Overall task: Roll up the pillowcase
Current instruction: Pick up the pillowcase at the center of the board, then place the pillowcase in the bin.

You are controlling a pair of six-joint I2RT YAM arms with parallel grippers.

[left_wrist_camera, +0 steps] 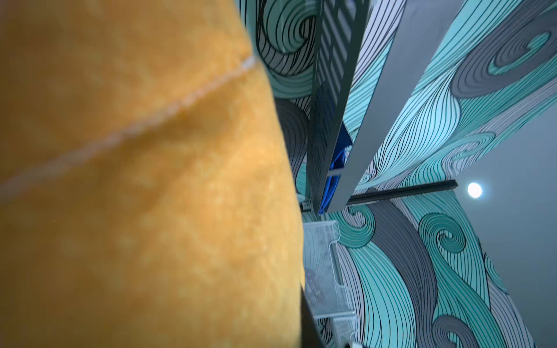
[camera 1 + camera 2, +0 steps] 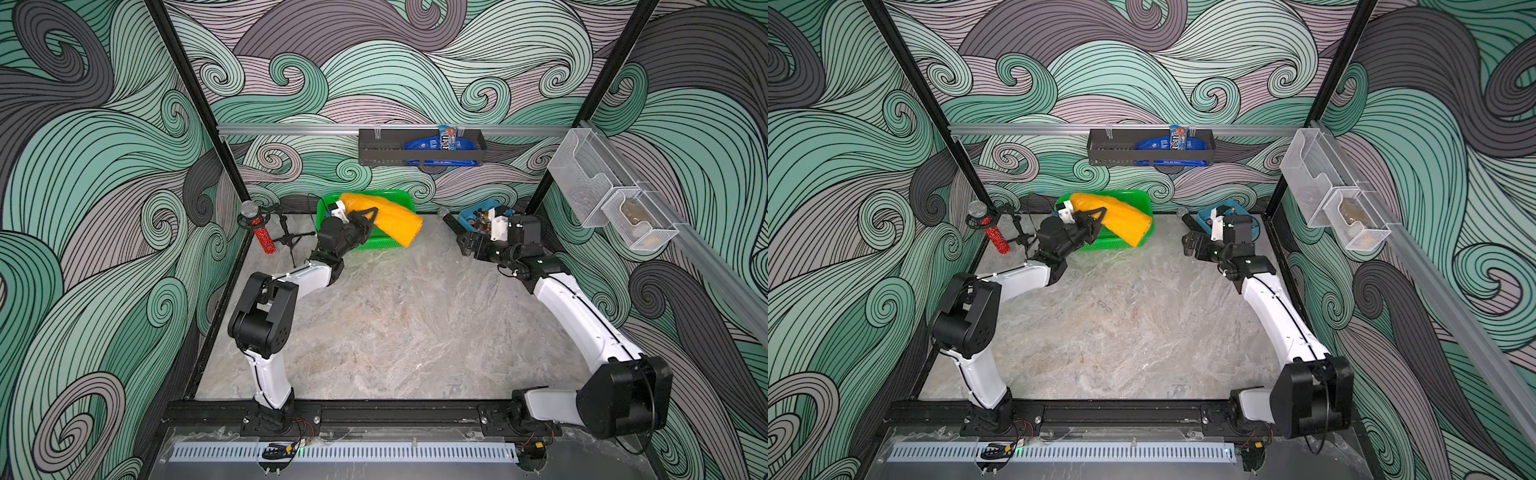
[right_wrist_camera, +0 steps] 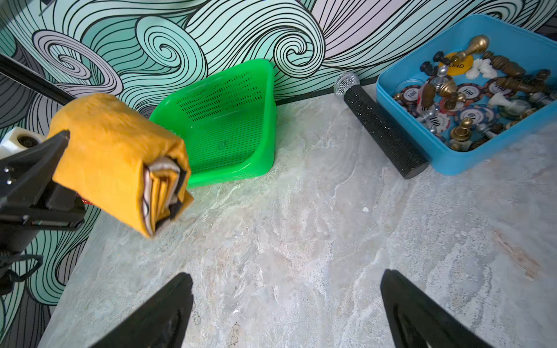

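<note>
In both top views the pillowcase [image 2: 392, 220] is a tight yellow roll held up over the green basket [image 2: 376, 245] at the back of the table [image 2: 395, 324]. The left gripper [image 2: 369, 215] is clamped around it, and the right gripper [image 2: 462, 244] hangs well apart. The left half of the left wrist view is filled with blurred yellow cloth [image 1: 135, 180], and the fingers are out of sight. In the right wrist view the right gripper [image 3: 286, 275] has its fingers spread wide over bare table, beside a blue tray [image 3: 452, 164], while the roll's layered end [image 3: 162, 192] faces the camera.

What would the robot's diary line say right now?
pillowcase: rolled, lifted | left gripper: shut on pillowcase | right gripper: open, empty | green basket: empty
</note>
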